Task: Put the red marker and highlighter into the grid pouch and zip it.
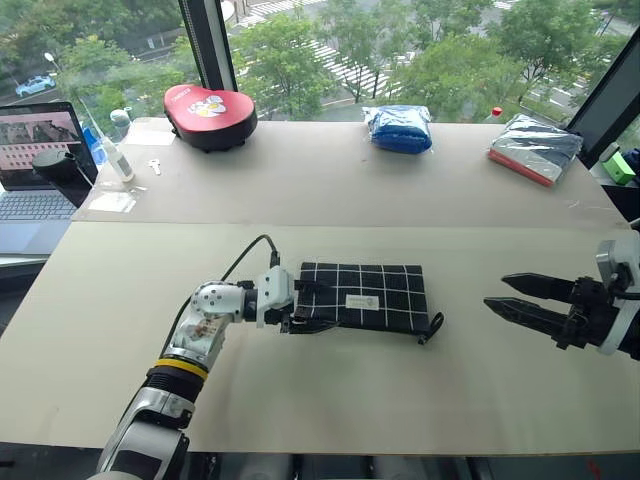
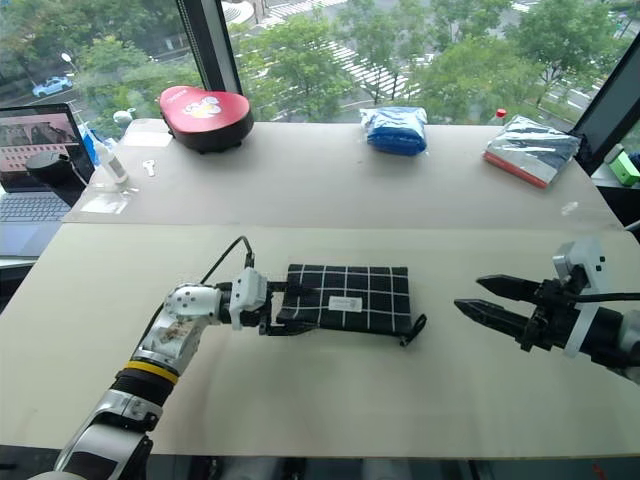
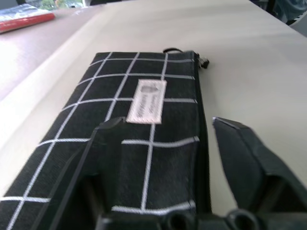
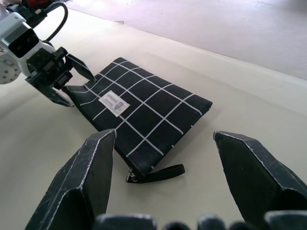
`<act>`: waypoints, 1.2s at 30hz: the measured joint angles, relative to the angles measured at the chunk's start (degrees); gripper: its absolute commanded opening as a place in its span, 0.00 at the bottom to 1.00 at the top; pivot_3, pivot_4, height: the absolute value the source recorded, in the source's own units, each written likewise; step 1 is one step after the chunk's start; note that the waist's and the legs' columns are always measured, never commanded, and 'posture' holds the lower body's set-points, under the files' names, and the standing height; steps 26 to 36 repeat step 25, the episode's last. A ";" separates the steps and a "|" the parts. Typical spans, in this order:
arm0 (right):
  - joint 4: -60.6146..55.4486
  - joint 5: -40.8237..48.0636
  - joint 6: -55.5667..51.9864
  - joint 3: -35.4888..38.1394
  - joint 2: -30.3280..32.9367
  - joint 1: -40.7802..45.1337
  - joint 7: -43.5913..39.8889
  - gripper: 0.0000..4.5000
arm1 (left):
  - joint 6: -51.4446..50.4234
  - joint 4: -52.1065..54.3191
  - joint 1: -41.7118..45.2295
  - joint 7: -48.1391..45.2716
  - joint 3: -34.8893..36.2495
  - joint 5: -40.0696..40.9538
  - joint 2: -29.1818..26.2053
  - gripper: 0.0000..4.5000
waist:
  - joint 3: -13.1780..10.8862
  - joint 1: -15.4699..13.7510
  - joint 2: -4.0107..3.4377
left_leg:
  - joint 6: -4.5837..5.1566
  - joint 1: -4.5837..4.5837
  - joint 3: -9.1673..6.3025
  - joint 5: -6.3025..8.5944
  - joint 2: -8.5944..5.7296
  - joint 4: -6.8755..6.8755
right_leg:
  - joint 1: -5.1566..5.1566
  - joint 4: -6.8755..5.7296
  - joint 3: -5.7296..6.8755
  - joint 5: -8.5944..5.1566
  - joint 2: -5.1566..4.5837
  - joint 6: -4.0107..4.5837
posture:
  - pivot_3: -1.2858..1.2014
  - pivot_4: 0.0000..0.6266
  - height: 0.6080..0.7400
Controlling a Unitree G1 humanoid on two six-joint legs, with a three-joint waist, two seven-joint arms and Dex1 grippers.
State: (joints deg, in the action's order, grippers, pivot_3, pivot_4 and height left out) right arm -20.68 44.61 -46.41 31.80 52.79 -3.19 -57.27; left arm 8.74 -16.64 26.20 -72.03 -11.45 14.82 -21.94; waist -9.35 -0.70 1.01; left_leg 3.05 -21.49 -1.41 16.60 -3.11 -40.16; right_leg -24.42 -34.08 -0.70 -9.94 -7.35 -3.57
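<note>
Grid pouch (image 1: 365, 296) lies flat near the middle of the pale counter (image 1: 330, 400), a black fabric rectangle crossed by thin white lines, with a small white label on its upper face and a black pull cord (image 1: 432, 327) trailing off the corner on the robot's right. Its zipper edge looks closed along the side nearest the robot, though the teeth are too fine to make out. At the pouch's other end the left gripper (image 1: 297, 308) has its jaws spread, one finger over the fabric and one beside the edge; the wrist view shows a gap on both sides, so nothing is clamped. That gripper covers the pouch's left end in the head views. Well to the right, apart from the pouch, the right gripper (image 1: 510, 297) hangs above the counter with its jaws wide and empty. Marker and highlighter cannot be made out anywhere on the counter.
</note>
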 measured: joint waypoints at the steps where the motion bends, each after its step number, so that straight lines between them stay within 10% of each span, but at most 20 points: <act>1: 0.22 -0.37 0.20 -0.41 0.00 0.31 0.02 0.81 | -1.60 1.53 -0.28 0.03 0.47 1.32 -0.02 0.88 | 0.00 0.01 0.00 | 0.00 0.00 0.00 0.00 0.00 0.01 | -0.01 0.00 0.00 0.00 0.00 0.00 | 0.52 0.24 1.00; 17: 13.62 -4.00 5.01 -6.54 0.04 9.00 -1.79 0.81 | -49.79 26.21 -11.90 27.04 26.76 30.20 -10.82 0.88 | -0.01 0.43 -0.01 | -0.04 0.20 -0.02 -0.02 0.01 0.13 | 0.05 -0.02 -0.02 -0.02 0.03 -0.03 | 0.52 0.24 1.00; 36: 15.89 -5.24 6.15 -8.93 -0.55 11.78 -1.81 0.81 | -51.70 27.17 -17.22 30.69 34.36 32.77 -12.39 0.88 | -0.01 0.05 -0.01 | -0.16 0.24 -0.03 -0.08 0.00 0.18 | 0.08 -0.01 -0.02 -0.02 0.03 0.00 | 0.52 0.24 1.00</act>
